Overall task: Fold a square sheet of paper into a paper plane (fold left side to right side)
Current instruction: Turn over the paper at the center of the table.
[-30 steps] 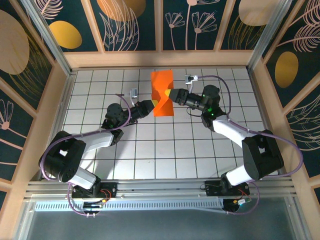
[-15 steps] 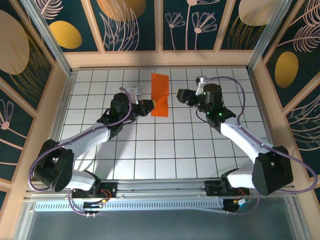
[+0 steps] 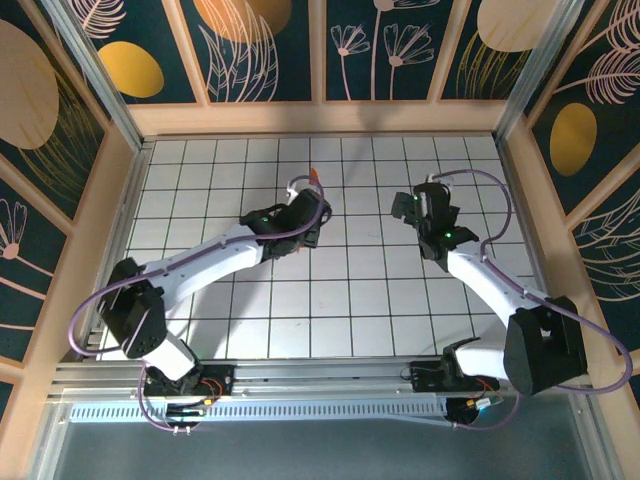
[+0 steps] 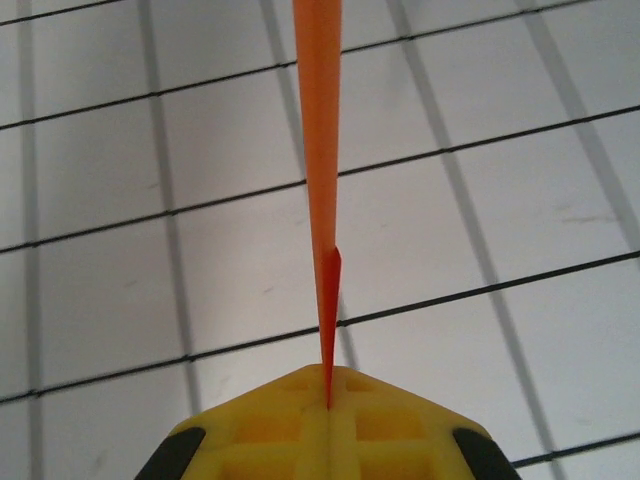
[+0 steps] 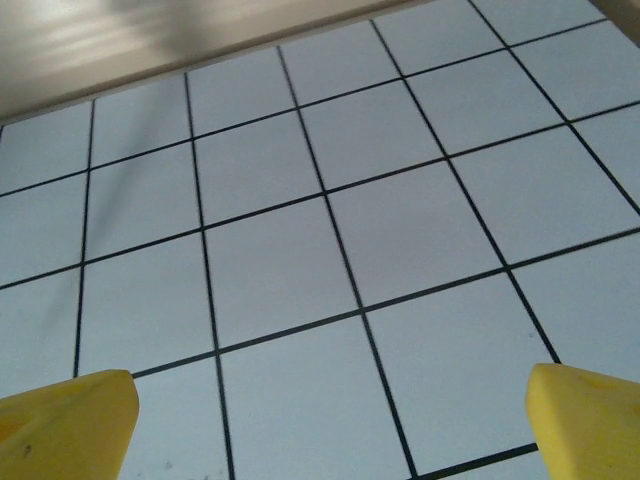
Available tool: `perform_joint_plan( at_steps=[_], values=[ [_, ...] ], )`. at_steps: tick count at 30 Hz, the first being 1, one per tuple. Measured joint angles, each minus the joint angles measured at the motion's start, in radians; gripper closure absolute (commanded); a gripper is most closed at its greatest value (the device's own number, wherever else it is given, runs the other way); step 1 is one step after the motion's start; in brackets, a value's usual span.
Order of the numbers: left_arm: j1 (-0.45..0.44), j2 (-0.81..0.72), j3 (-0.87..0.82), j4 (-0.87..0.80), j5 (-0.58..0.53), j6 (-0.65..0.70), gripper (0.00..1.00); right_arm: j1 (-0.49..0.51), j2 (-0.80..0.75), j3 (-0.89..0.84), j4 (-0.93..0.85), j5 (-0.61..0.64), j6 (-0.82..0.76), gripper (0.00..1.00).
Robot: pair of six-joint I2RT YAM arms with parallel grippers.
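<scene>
- Orange paper sheet [image 4: 320, 150]: one. Grippers: two. White gridded table [image 3: 350, 290]: one.
- Seen edge-on from left wrist, so fold shape hard to make out; from above, mostly hidden, thin sliver showing.
- Thin upright blade, short second layer near the grip; left of table centre, far half.
- Left gripper [image 4: 328, 400] pinching the sheet; right gripper [image 5: 325, 420] spread wide, empty, well apart.

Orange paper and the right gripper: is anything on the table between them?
No. In the top view the stretch between the orange paper, pinched edge-on by the left gripper, and the open right gripper is bare white grid table.
</scene>
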Motion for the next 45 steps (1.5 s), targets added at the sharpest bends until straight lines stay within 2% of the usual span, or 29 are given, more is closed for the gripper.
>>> perform_joint_plan(
  at_steps=[4,8,11,15,19,25,32,36,40,45],
  values=[
    [-0.073,0.12,0.106,-0.203,-0.166,-0.094,1.0,-0.037,-0.008,-0.031,0.011,-0.002,0.022,0.01],
    [-0.14,0.261,0.181,-0.372,-0.269,-0.196,1.0,-0.056,-0.008,-0.042,0.015,-0.006,0.033,0.01],
    [-0.173,0.345,0.195,-0.436,-0.298,-0.257,1.0,-0.061,-0.008,-0.043,0.029,-0.013,0.04,0.01],
    [-0.189,0.412,0.195,-0.439,-0.282,-0.291,1.0,-0.069,-0.008,-0.047,0.041,-0.026,0.045,0.01],
    [-0.19,0.432,0.195,-0.385,-0.21,-0.297,0.99,-0.078,-0.008,-0.061,0.049,-0.041,0.051,0.01],
    [-0.185,0.432,0.175,-0.182,-0.018,-0.291,0.89,-0.082,-0.008,-0.083,0.059,-0.08,0.073,0.01],
    [-0.145,0.427,0.129,-0.016,0.15,-0.282,0.79,-0.082,-0.008,-0.085,0.065,-0.115,0.079,0.01],
    [-0.097,0.406,0.057,0.093,0.257,-0.283,0.7,-0.082,-0.007,-0.085,0.067,-0.136,0.09,0.01],
    [-0.058,0.388,0.028,0.182,0.343,-0.284,0.56,-0.082,0.003,-0.085,0.068,-0.153,0.093,0.02],
    [-0.032,0.376,0.023,0.277,0.423,-0.283,0.48,-0.082,0.012,-0.085,0.071,-0.195,0.092,0.02]
  ],
)
